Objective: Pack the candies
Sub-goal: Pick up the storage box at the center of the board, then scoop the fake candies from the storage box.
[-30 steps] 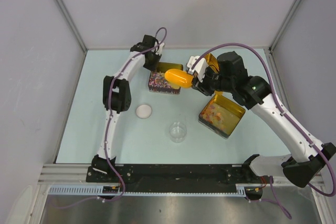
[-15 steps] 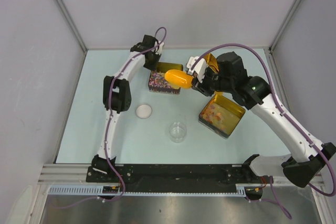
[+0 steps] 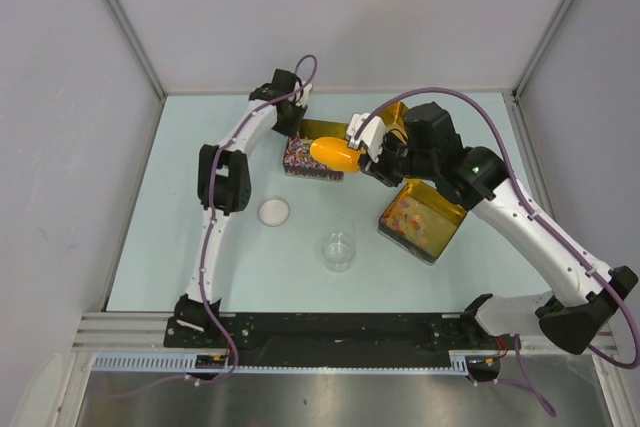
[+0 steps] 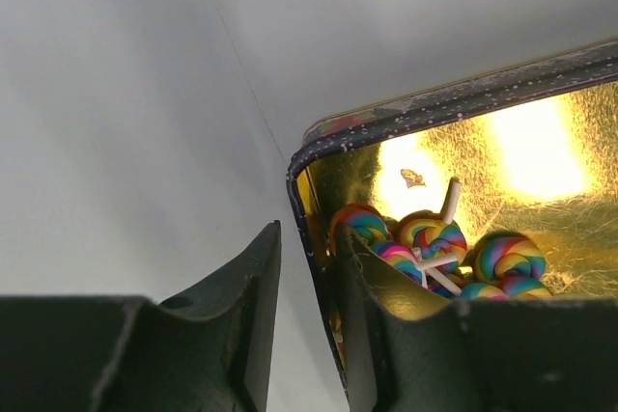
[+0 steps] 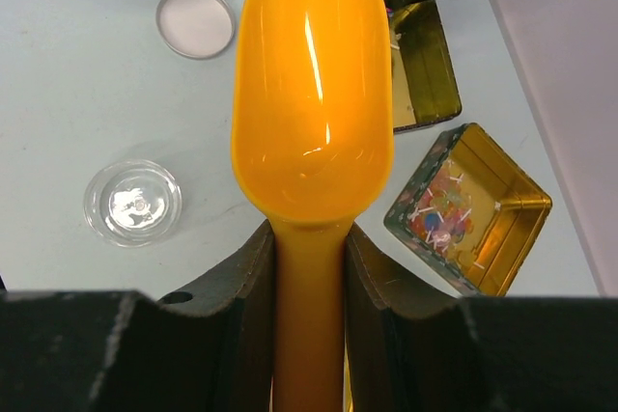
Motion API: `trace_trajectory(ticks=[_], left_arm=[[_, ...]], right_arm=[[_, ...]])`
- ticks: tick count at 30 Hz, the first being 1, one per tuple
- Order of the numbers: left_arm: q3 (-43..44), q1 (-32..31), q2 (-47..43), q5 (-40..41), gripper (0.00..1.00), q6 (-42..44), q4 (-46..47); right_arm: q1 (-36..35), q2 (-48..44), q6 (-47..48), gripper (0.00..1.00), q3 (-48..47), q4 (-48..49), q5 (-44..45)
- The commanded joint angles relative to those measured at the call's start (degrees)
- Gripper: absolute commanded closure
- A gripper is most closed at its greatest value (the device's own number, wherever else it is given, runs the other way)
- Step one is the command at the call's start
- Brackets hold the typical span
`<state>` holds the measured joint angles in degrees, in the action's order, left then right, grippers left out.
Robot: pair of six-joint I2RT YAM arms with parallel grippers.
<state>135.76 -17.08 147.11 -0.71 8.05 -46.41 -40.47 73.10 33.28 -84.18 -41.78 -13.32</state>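
Note:
The candies (image 3: 310, 159) are small multicoloured swirl sweets on white sticks, heaped in a gold square tin (image 3: 322, 130) at the back centre. My left gripper (image 3: 291, 127) stands astride that tin's left wall, closing on it; in the left wrist view, the wall (image 4: 311, 229) runs between my fingers and the sweets (image 4: 430, 238) lie inside. My right gripper (image 3: 372, 154) is shut on the handle of the orange scoop (image 3: 333, 154), whose bowl hangs over the candies. In the right wrist view, the scoop (image 5: 311, 94) is empty and hides the candies.
A second gold tin (image 3: 422, 217) with sweets sits right of centre. A clear glass bowl (image 3: 338, 250) and a white round lid (image 3: 273, 211) lie nearer the front. Another gold tin (image 3: 398, 115) shows under the right arm. Grey walls enclose the table.
My right gripper has carried the scoop a little left and lower, further over the candy tin. The left arm and the tin have not moved.

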Motion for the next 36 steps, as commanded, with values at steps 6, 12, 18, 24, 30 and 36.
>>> trace_trajectory(ticks=[6, 12, 18, 24, 30, 36], left_arm=[[-0.2, -0.7, 1.2, -4.3, 0.91, 0.5, -4.6], [-2.0, -0.8, 0.4, -5.5, 0.99, 0.0, -4.0], [-2.8, -0.8, -0.2, -5.8, 1.00, -1.3, -4.1], [-4.5, -0.8, -1.7, -7.0, 1.00, -3.0, -3.3], [-5.4, -0.8, -3.3, -8.1, 1.00, -4.0, -3.4], [-6.4, -0.8, -4.6, -9.0, 1.00, -4.8, -3.4]], right_arm=[[-0.7, 1.3, 2.8, 1.00, -1.2, 0.8, 3.6], [-0.3, 5.0, 5.6, 1.00, -1.5, 1.8, 7.4], [0.1, 12.7, 7.9, 1.00, -6.1, 1.1, 12.8], [0.7, 18.2, 8.9, 1.00, -11.3, 0.2, 13.2], [0.8, 27.1, 12.2, 1.00, -17.7, -0.7, 19.6], [0.7, 36.0, 16.9, 1.00, -26.2, -4.3, 22.6]])
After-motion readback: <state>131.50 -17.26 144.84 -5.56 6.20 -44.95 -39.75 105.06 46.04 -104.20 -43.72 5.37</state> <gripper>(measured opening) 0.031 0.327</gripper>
